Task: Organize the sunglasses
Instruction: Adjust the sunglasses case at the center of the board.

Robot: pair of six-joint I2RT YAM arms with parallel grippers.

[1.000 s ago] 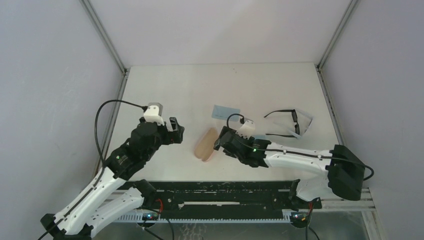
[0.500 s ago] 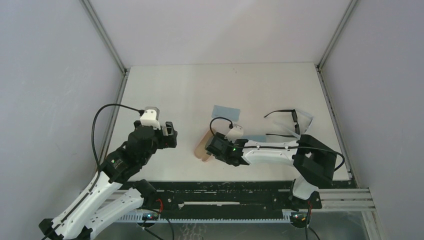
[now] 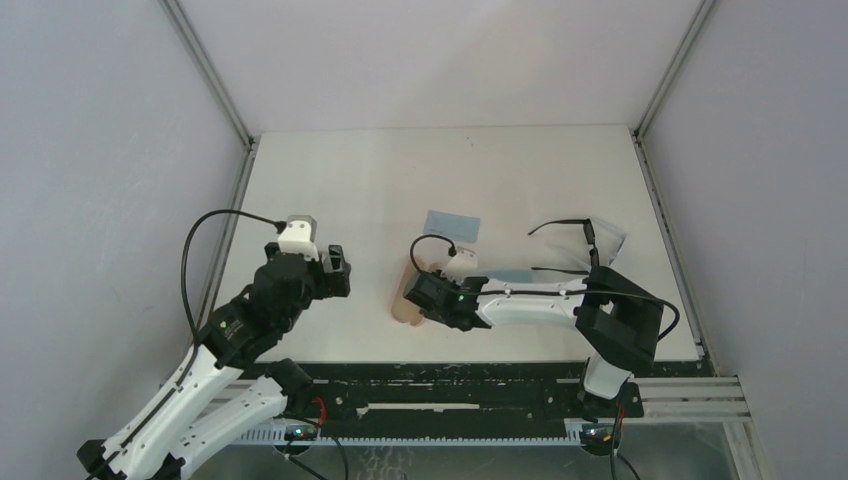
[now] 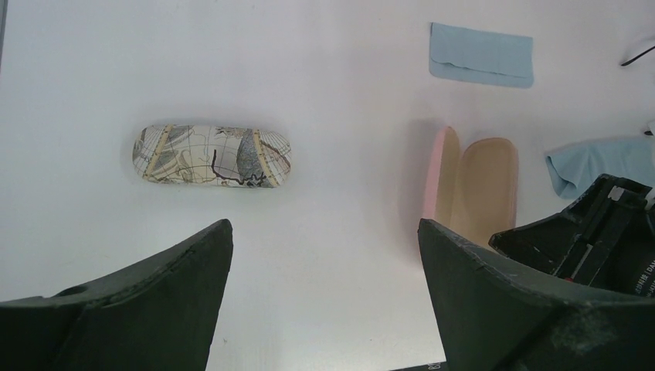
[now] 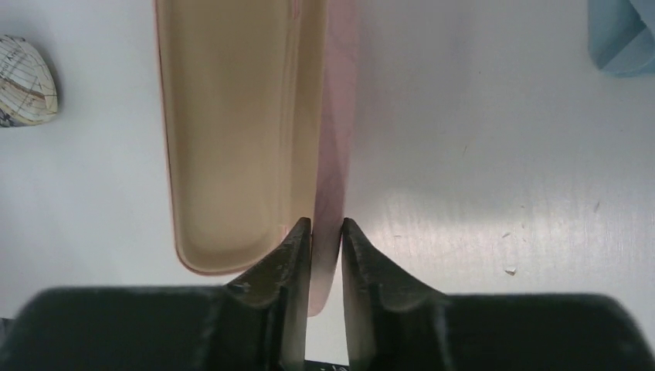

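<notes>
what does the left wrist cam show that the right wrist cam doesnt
Only the left wrist view: the patterned case whole and closed, a temple tip of the sunglasses, and the left gripper open. Only the right wrist view: the right gripper closed on the lid edge of the pink case. Both: that open pink case, the patterned case (only its end in the right wrist view), and blue cloth: the flat blue cloth and a crumpled one in the left wrist view, one corner in the right.

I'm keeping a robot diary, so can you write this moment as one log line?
right gripper: pinching edge of open pink case | left gripper: open, empty | sunglasses: on table, outside case
</notes>
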